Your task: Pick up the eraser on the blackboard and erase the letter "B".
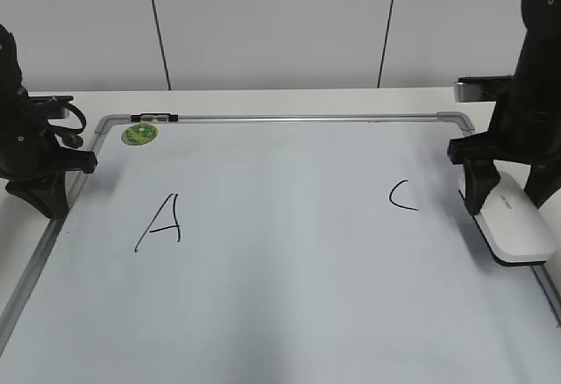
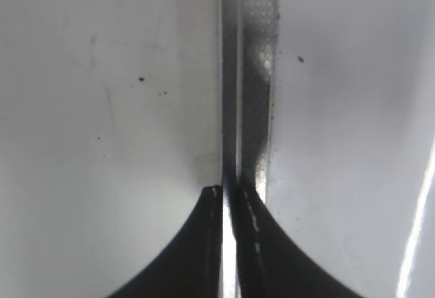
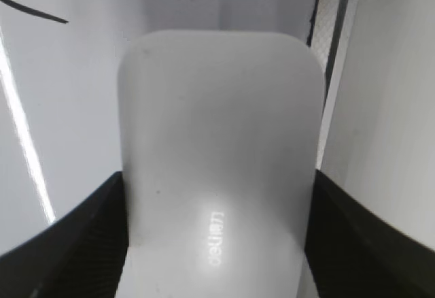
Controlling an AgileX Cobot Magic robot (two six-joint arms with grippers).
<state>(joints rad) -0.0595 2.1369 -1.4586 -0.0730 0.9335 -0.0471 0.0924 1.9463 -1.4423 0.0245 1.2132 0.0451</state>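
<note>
Fingers of the right gripper point(image 3: 216, 243) grasp the eraser point(image 1: 517, 223) by its two long sides; it lies flat at the blackboard's point(image 1: 289, 296) right edge, lettering up. Black "A" point(image 1: 162, 223) sits left, black "C" point(image 1: 402, 195) right, just beside the eraser; between them the board is bare, with no "B" visible. Farther left, the left gripper point(image 2: 230, 206) rests over the board's frame, its fingers apparently pressed together, though the close view blurs them. Beyond, a green sticker point(image 1: 138, 134) marks the far-left corner of the board.

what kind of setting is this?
Likely a lab or office test bench: a whiteboard lies flat on a white table, plain panelled wall behind, two robot arms at its sides.
</note>
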